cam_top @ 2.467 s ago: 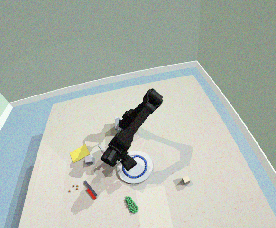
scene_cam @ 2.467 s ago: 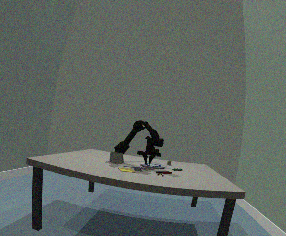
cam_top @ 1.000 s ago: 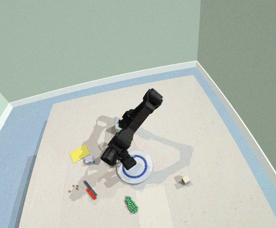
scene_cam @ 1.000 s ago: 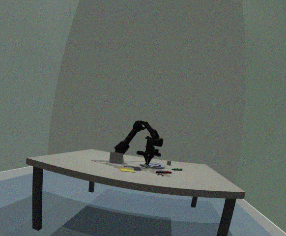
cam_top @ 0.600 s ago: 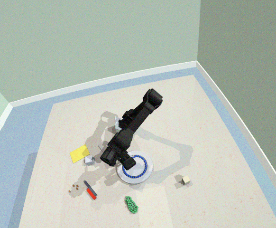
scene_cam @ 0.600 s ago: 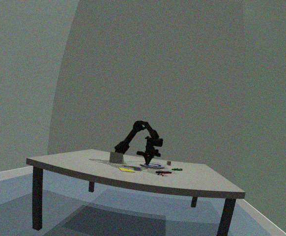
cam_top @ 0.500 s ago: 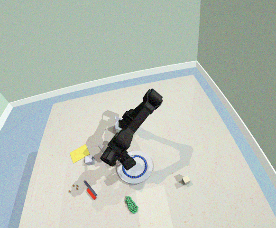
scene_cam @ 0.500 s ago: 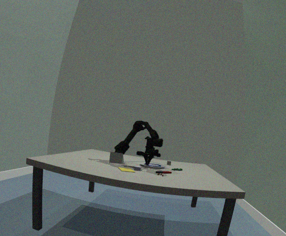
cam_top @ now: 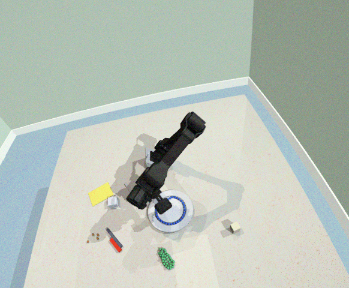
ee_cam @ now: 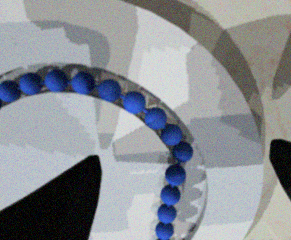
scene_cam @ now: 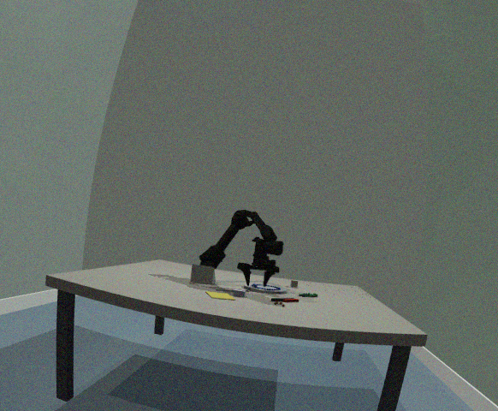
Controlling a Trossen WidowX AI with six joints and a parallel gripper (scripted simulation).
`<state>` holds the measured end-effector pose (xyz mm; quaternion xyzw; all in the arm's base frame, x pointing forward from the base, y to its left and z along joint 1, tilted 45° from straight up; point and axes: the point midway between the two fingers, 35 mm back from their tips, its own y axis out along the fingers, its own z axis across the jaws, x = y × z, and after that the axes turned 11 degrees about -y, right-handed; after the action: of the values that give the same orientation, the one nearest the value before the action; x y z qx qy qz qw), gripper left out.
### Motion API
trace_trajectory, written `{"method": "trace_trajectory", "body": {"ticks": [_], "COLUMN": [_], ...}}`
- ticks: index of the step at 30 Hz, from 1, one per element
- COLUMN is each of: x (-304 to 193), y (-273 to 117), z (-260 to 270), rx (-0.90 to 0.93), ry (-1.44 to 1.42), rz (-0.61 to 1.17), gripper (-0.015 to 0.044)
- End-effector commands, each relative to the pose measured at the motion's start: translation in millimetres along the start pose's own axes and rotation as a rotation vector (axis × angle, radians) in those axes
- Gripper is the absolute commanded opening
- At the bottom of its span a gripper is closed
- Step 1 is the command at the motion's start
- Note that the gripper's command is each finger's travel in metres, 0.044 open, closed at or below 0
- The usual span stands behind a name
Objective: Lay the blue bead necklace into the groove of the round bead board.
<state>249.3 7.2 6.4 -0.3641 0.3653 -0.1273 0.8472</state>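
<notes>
The blue bead necklace (cam_top: 170,223) (scene_cam: 270,289) (ee_cam: 134,102) forms a ring on the round white bead board (cam_top: 189,216) (ee_cam: 225,195). In the wrist view the upper beads lie along the groove. At the right, below a small kink, the beads run toward the groove's inner side, with bare groove outside them; I cannot tell whether these are fully sunk in. My gripper (scene_cam: 257,284) (ee_cam: 184,156) is wide open just above the board, one finger over its inner area and the other past its outer edge. It holds nothing. The arm hides part of the ring in the top view.
A green bead heap (cam_top: 166,258) lies in front of the board. A cream cube (cam_top: 235,227) stands to the right. To the left are a yellow sheet (cam_top: 101,194), a pale block (cam_top: 113,201), a red and dark stick (cam_top: 115,245) and several small brown beads (cam_top: 98,234).
</notes>
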Motion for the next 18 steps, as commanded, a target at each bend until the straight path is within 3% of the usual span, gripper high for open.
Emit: {"method": "trace_trajectory", "body": {"ticks": [1,18], "x": [0.2,0.2], "y": [-1.4,-3.4], "z": [0.3,0.3], "rx": [-0.002,-0.003], "ry": [-0.002,-0.002], "rz": [-0.001,-0.001], "gripper": [0.044,0.044]}}
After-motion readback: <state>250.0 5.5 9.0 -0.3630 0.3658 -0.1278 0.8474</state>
